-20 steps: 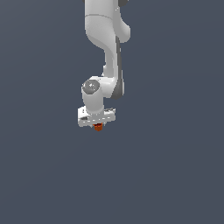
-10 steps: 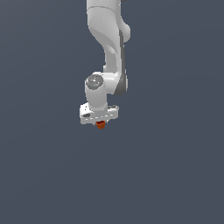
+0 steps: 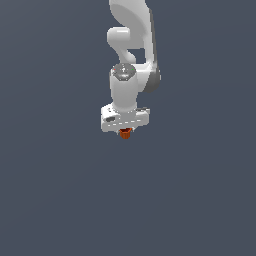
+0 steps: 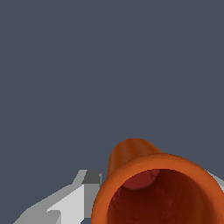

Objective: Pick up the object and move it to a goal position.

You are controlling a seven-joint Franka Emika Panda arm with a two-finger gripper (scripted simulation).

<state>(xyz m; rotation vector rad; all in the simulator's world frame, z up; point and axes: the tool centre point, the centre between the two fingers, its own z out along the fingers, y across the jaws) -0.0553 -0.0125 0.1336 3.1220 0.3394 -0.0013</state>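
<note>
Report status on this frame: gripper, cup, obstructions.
Gripper shut on orange cup. Cup tucked under the white hand, rim toward wrist camera. Nothing visible in the way.

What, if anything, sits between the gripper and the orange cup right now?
Nothing visible does. The orange cup sits directly under the gripper, and in the wrist view its rim lies right beside a finger. No goal marker shows in either view.

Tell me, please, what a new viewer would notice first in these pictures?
First, the white arm coming down from the top of the exterior view against a plain dark grey background. Next, the small orange-red cup just under the gripper. In the wrist view the cup looms large, its open mouth toward the camera, beside a grey-white finger.
</note>
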